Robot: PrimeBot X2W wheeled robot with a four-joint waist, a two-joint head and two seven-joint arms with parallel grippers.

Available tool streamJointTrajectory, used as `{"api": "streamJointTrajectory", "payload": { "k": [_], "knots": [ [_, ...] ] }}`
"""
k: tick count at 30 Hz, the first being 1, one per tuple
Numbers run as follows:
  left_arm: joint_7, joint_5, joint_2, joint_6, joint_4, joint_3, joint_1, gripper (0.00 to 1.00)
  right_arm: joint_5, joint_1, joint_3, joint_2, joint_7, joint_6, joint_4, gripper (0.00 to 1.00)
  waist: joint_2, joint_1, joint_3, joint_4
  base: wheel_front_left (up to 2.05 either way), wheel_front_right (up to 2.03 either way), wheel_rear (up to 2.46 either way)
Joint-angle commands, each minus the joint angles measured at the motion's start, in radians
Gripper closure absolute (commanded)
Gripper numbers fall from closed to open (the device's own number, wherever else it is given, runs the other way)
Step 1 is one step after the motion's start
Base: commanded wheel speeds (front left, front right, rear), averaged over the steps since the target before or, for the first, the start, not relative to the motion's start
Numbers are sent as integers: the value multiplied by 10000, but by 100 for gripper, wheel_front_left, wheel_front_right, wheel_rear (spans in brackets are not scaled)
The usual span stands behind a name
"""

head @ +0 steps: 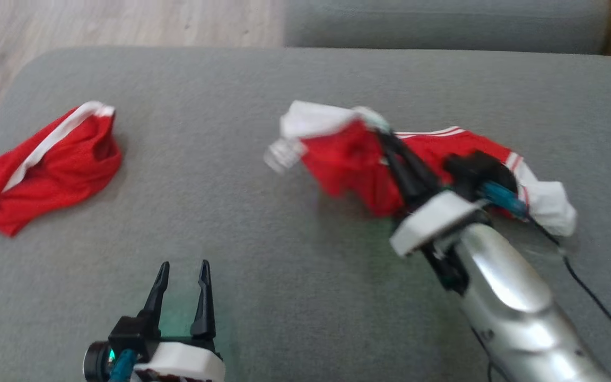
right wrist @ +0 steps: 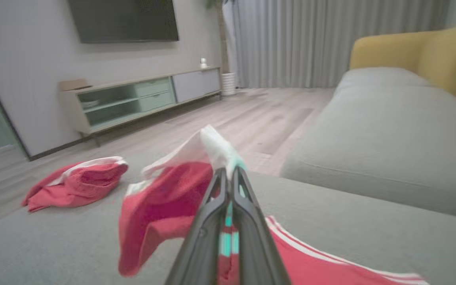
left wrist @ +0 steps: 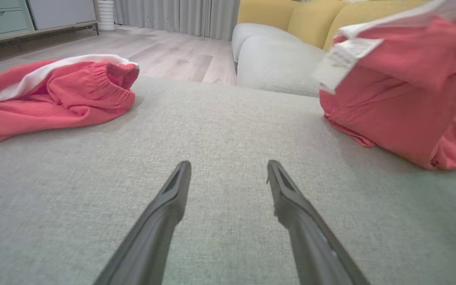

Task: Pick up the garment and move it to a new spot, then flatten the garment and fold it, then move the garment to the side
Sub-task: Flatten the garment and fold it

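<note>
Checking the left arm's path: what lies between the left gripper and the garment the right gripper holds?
Bare grey cushion between left gripper and held red garment, per the head view.

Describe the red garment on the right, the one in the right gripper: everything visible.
The garment is red, thin fabric with white trim, thin white stripes along one edge and a white label. It is crumpled, not flat. The right gripper, shut, pinches a white-edged part and holds it up in a peak, red cloth hanging from it; the rest trails on the grey cushion.
</note>
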Motion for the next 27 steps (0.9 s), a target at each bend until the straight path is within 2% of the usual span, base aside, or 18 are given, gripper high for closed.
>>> {"api": "streamJointTrajectory", "payload": {
  "k": [1, 6, 10, 11, 12, 13, 19, 27],
  "knots": [
    [-53, 80, 16, -53, -262, 394, -130, 0, -98, 45, -314, 165, -109, -7, -457, 100, 0, 0, -234, -330, 0, 0, 0],
    [-53, 124, 16, -52, -268, 477, 16, 0, -500, 1044, -2282, -38, -109, -7, -713, 100, 0, 0, -416, -786, 0, 0, 0],
    [-53, 175, 16, -79, -264, 528, 52, 0, -908, 1657, -2788, -148, -109, -7, -486, 100, 0, 0, -462, -968, 0, 0, 0],
    [-53, 181, 16, -89, -257, 540, 56, 0, -936, 1793, -2673, -144, -110, -7, -293, 82, 0, 0, -470, -985, 0, 0, 0],
    [-53, 192, 16, -101, -248, 546, 57, 0, -880, 1880, -2621, -125, -110, -7, -161, 22, 0, 0, -474, -1000, 0, 0, 0],
    [-53, 198, 16, -112, -236, 551, 56, 0, -843, 1970, -2573, -107, -110, -7, -11, 0, 0, 0, -484, -1007, 0, 0, 0],
    [-53, 182, 16, -118, -215, 525, 78, 0, -810, 2289, -2484, 26, -110, -7, 843, 0, 0, 0, -533, -967, 0, 0, 0],
    [-53, 158, 16, -88, -262, 525, 155, 0, -1944, 2156, -3345, 78, -110, -7, -98, 0, 0, 0, -513, -940, 0, 0, 0]
  ]
}}
